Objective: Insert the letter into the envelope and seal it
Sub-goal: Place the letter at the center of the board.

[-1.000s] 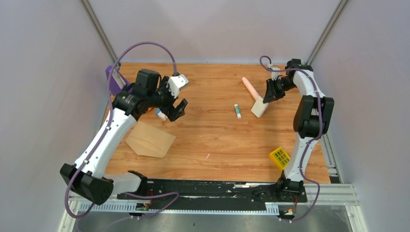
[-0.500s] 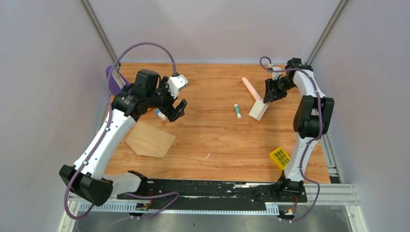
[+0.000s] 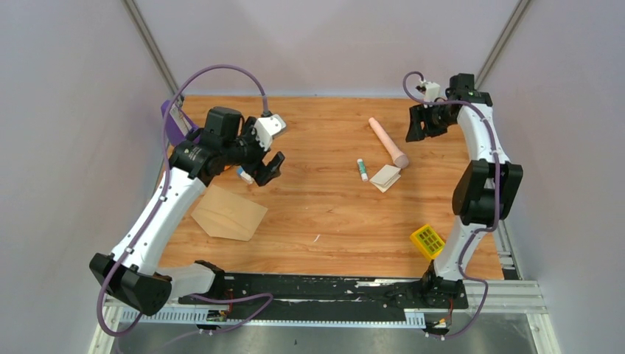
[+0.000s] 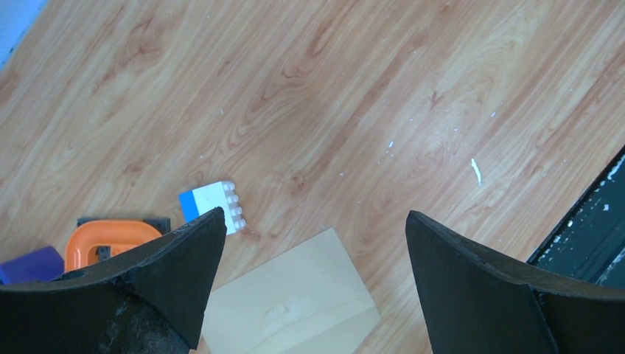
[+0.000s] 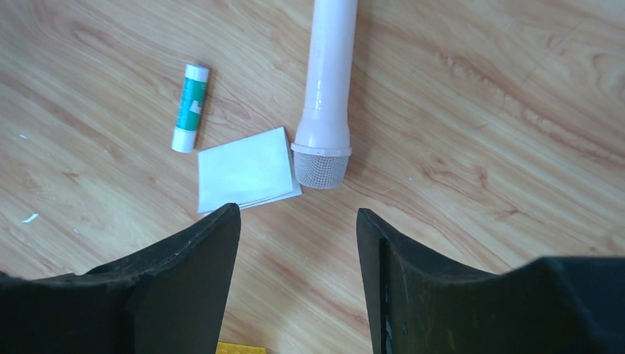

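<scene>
Wood-grain table [image 3: 332, 214] enclosed by plain pale grey walls [image 3: 317, 44].

White-shelled left arm [image 3: 173, 206] and right arm [image 3: 480, 133] have black joints. A purple cable [image 3: 221, 66] runs along each.

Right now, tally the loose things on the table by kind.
Paper pieces: 2, the envelope and the letter
Glue stick: 1
Toy microphone: 1
Blue-and-white brick: 1
Yellow block: 1
Orange object: 1
Purple object: 1
Total: 8
</scene>
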Robot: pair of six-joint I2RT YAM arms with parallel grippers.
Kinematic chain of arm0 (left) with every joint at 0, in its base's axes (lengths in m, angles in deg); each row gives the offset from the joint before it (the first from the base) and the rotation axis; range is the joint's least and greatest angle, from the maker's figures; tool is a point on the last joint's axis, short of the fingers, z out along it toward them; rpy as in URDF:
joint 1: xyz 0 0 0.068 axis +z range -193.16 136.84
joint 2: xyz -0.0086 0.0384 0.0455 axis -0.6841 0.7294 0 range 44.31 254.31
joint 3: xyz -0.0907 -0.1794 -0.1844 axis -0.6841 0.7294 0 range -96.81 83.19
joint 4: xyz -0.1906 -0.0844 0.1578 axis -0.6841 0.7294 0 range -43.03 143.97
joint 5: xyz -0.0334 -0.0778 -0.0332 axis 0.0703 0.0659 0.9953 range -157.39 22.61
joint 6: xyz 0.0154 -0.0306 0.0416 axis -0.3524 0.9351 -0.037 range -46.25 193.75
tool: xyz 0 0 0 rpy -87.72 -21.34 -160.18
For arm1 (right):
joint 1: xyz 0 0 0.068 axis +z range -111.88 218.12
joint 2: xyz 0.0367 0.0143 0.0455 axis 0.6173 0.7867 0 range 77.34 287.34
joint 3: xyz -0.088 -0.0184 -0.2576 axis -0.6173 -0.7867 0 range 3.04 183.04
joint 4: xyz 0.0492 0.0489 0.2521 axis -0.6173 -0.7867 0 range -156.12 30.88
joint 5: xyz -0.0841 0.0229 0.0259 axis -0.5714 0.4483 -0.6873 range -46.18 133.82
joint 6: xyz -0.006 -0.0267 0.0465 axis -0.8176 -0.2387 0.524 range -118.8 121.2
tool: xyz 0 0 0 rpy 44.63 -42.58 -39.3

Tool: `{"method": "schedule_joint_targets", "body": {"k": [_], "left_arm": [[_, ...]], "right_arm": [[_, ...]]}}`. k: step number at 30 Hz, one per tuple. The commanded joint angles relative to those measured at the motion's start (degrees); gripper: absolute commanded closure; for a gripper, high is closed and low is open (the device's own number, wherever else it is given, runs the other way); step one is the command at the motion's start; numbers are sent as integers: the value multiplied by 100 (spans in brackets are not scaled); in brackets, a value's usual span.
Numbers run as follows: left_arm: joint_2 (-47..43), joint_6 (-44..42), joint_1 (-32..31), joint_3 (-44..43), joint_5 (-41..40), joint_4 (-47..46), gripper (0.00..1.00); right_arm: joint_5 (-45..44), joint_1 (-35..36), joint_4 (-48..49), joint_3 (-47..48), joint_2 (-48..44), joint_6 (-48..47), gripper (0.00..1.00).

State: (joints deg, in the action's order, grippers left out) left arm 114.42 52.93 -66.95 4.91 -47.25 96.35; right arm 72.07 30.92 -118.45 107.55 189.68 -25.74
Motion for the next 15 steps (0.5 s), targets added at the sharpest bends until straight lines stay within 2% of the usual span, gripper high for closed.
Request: {"method": "schedule_joint_targets", "body": {"k": [1, 4, 8, 12, 15], "left_arm": [[-182, -219, 37, -62, -297, 40, 0], [-213, -427, 41, 73, -740, 162, 0], [-321, -723, 253, 385, -1168, 250, 0], [-473, -1139, 730, 790, -1328, 277, 0], [-533, -1553, 902, 1124, -1342, 363, 0]], "right_arm": [[529, 120, 203, -52, -878, 223, 39], [890, 538, 264, -472, -1484, 202, 39], [1068, 1470, 696, -1220, -2324, 145, 38], [1188, 2263, 1141, -1787, -2922, 175, 36], [1483, 2546, 1358, -1994, -3143, 268, 36]]}}
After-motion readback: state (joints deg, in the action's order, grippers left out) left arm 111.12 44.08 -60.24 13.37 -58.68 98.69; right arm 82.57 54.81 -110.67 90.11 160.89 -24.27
